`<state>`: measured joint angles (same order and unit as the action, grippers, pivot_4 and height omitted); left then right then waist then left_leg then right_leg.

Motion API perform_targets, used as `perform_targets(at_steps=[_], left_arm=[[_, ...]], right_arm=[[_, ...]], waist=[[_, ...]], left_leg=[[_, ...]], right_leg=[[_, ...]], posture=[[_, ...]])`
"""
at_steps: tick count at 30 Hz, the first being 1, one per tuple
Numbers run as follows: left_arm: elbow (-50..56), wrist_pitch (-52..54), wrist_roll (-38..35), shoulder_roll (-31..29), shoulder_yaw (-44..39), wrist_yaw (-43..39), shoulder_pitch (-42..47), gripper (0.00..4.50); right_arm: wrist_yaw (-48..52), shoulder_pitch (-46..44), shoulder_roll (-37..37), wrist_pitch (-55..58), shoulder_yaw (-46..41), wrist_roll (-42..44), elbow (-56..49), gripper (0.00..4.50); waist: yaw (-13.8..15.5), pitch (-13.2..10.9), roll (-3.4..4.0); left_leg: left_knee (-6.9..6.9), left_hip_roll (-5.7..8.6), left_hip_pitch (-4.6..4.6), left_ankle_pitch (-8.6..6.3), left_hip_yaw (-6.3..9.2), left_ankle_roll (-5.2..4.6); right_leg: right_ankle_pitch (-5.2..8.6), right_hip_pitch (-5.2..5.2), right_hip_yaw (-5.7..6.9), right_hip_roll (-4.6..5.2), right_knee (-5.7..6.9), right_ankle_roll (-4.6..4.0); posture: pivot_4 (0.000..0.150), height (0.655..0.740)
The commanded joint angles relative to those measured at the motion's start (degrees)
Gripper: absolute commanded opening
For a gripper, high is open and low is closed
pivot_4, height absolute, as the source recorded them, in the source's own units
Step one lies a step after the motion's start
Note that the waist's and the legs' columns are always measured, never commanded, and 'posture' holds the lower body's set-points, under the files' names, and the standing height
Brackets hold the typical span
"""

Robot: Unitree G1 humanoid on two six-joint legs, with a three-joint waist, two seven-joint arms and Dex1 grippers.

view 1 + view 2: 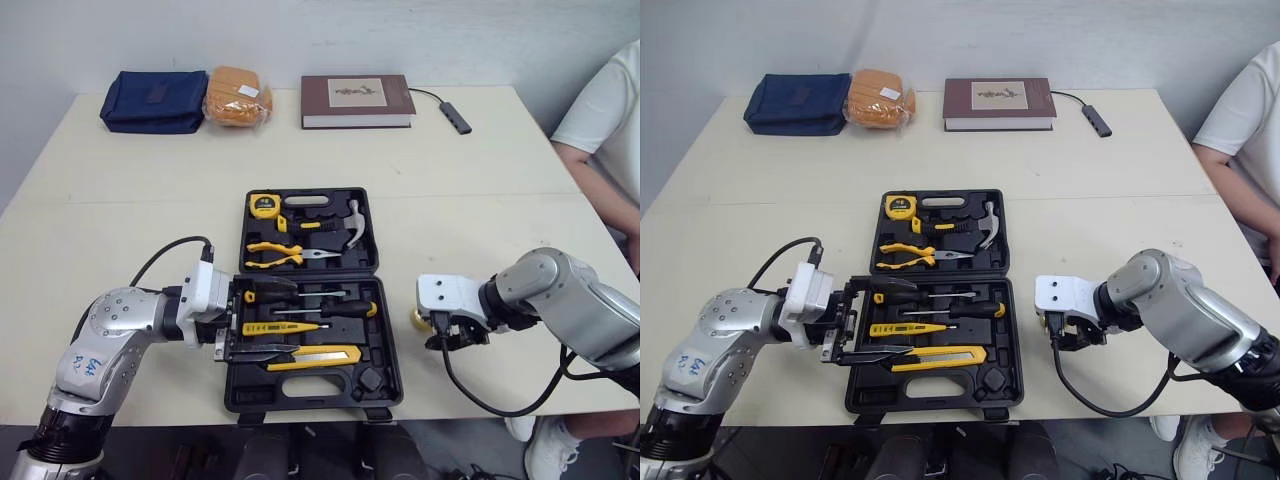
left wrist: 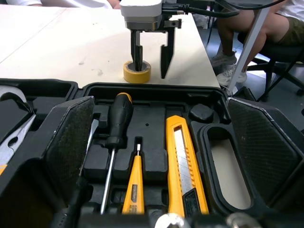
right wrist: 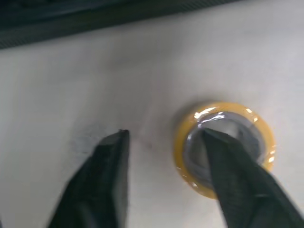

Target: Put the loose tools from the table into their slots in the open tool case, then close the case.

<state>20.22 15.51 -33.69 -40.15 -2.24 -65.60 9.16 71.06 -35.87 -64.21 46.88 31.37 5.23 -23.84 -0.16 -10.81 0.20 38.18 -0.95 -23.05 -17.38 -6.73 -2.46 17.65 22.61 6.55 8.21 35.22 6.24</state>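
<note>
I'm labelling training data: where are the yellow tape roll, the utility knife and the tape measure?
yellow tape roll (image 2: 136,76), left wrist view, its outer yellow side.
utility knife (image 2: 183,166), left wrist view, middle of its body.
tape measure (image 1: 264,205), left eye view, its yellow face.

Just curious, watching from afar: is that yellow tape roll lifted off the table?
No, the yellow tape roll lies flat on the table, one finger of the right gripper inside its hole.
</note>
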Motion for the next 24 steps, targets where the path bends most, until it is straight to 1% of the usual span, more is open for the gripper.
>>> perform_targets(at_steps=[1, 2, 7, 10, 12, 13, 16, 19, 22, 24], left_arm=[[2.57, -0.35, -1.21, -0.06, -1.42, 0.45, 0.02, 4.50], [2.60, -0.40, -1.24, 0.06, -1.28, 0.46, 0.10, 4.50], [1.92, 0.39, -2.42, -0.12, -1.69, 0.16, 0.96, 4.50], [1.58, 1.13, -4.52, -0.70, -2.88, -1.09, 1.27, 4.50], [1.79, 3.88, -7.57, -1.29, -3.78, -1.55, 1.42, 4.50], [1.51, 3.32, -7.18, -1.76, -3.81, -2.57, 1.44, 4.50], [0.25, 1.44, -5.50, -2.99, -3.53, -5.34, 1.02, 4.50], [-0.42, -0.79, -4.17, -3.26, -3.36, -6.99, 0.51, 4.50], [-0.04, -2.21, -2.80, -4.41, -2.15, -9.55, -0.53, 4.50], [0.21, -2.07, -2.76, -4.55, -1.94, -9.76, -0.77, 4.50]], right_arm=[[1.23, -0.56, -0.22, -1.91, -0.20, -2.26, -0.04, 0.26], [1.36, -0.27, -0.11, -2.24, -0.46, -2.53, 0.04, 0.06], [2.19, 1.33, -0.66, -5.68, -2.44, -2.98, 0.31, 0.06], [5.49, 3.37, -2.50, -11.23, -6.20, -0.05, -1.21, 0.06], [6.77, 3.58, -2.48, -13.96, -8.81, 1.42, -2.33, 0.06], [7.25, 3.12, -2.08, -14.22, -9.84, 2.24, -3.08, 0.06], [7.81, 2.06, 0.53, -14.36, -12.33, 5.72, -5.66, 0.06], [8.98, 1.82, 3.02, -15.55, -12.02, 7.78, -7.90, 0.06], [8.41, -0.94, 8.99, -13.60, -7.72, 8.36, -10.40, 0.06], [8.83, -1.32, 10.31, -13.44, -6.07, 8.19, -10.86, 0.06]], waist=[[-0.02, 0.03, -0.04], [-0.03, 0.03, -0.05], [-0.01, 0.03, -0.06], [0.06, 0.03, -0.06], [0.04, 0.03, -0.06], [0.02, 0.03, -0.06], [-0.20, 0.03, -0.06], [-0.09, 0.03, -0.05], [-0.08, 0.03, -0.06], [-0.15, 0.04, -0.07]], left_leg=[[0.00, 0.00, 0.00, 0.00, 0.00, 0.00], [0.02, 0.00, 0.01, 0.00, 0.00, 0.00], [0.06, 0.00, 0.02, 0.00, 0.00, 0.00], [0.07, 0.01, 0.01, 0.01, 0.00, -0.01], [0.07, 0.01, 0.01, 0.02, -0.01, -0.03], [0.07, 0.00, 0.01, 0.02, -0.01, -0.02], [0.07, -0.01, 0.09, 0.04, -0.06, -0.01], [0.07, -0.05, 0.11, 0.06, -0.05, 0.03], [0.07, -0.05, 0.09, 0.06, -0.05, 0.03], [0.07, -0.04, 0.09, 0.06, -0.04, 0.03]], right_leg=[[0.00, 0.00, 0.02, 0.00, 0.00, 0.00], [0.00, -0.02, 0.06, -0.01, 0.02, 0.00], [0.00, -0.02, 0.08, 0.00, 0.08, 0.00], [0.00, -0.02, 0.12, 0.00, 0.10, 0.00], [0.00, -0.02, 0.15, -0.03, 0.19, 0.00], [0.00, -0.02, 0.15, -0.04, 0.22, 0.00], [0.00, -0.02, 0.20, -0.08, 0.21, 0.00], [0.02, -0.01, 0.22, -0.10, 0.21, -0.03], [0.02, 0.00, 0.18, -0.09, 0.22, -0.04], [0.02, -0.01, 0.17, -0.08, 0.22, -0.04]], posture=[[0.150, 0.7400], [0.150, 0.7400], [0.150, 0.7400], [0.150, 0.7400], [0.150, 0.7400], [0.150, 0.7400], [0.150, 0.7400], [0.150, 0.7400], [0.150, 0.7400], [0.150, 0.7400]])
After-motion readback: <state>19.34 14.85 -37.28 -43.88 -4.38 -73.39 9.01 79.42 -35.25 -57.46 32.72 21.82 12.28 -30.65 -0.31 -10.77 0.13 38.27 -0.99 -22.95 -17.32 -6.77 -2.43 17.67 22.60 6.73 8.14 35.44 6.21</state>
